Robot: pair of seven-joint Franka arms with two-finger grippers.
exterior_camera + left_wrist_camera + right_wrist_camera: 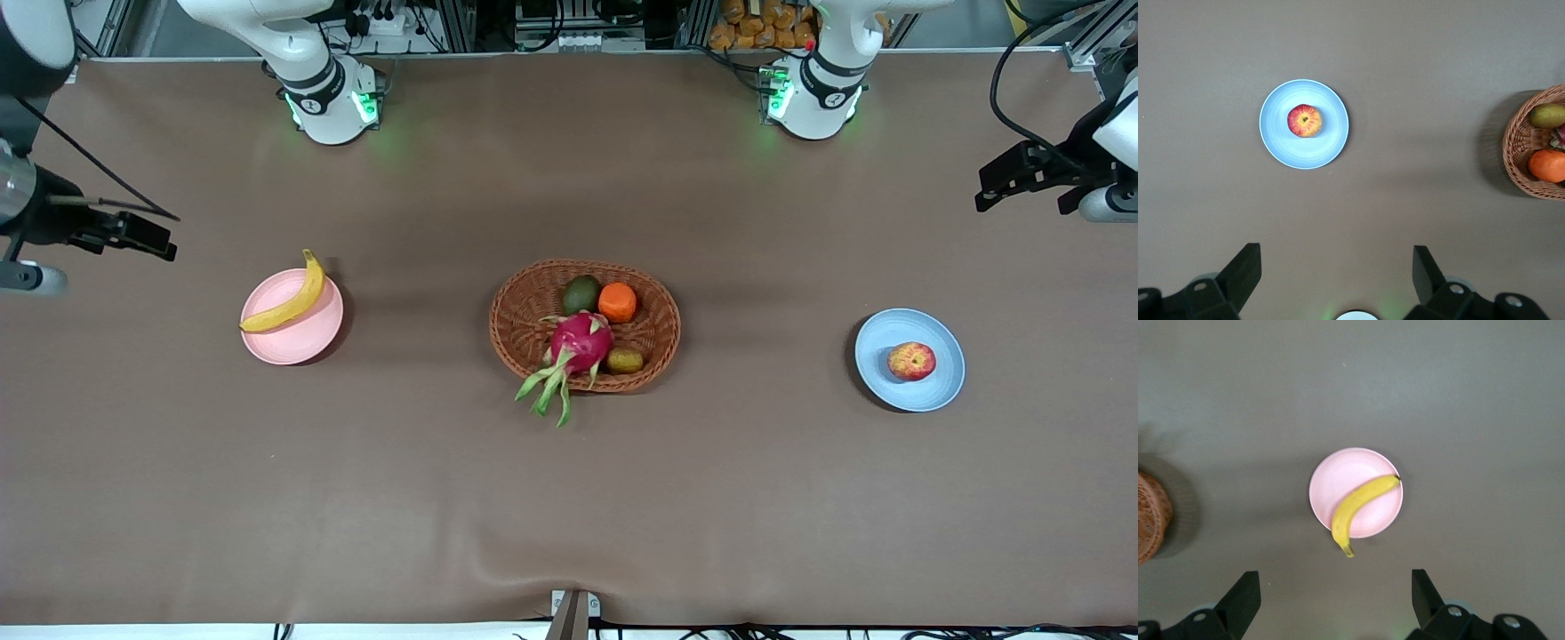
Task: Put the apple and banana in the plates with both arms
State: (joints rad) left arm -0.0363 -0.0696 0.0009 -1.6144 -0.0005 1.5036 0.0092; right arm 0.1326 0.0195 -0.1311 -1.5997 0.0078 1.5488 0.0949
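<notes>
The yellow banana (289, 300) lies across the pale pink plate (293, 342) toward the right arm's end of the table, and one of its tips overhangs the rim. The red and yellow apple (911, 362) sits in the light blue plate (889, 333) toward the left arm's end. My right gripper (1336, 587) hangs high over the table beside the pink plate (1338, 473) and its banana (1361, 500), open and empty. My left gripper (1336, 267) is likewise raised beside the blue plate (1305, 150) and its apple (1305, 121), open and holding nothing. In the front view the right gripper (151, 238) and left gripper (1000, 182) show at the edges.
An oval wicker basket (500, 331) stands mid-table between the two plates, holding a magenta dragon fruit (580, 342), an orange fruit (617, 302), a green fruit and a small brown one. The arms' bases stand along the table's edge farthest from the front camera.
</notes>
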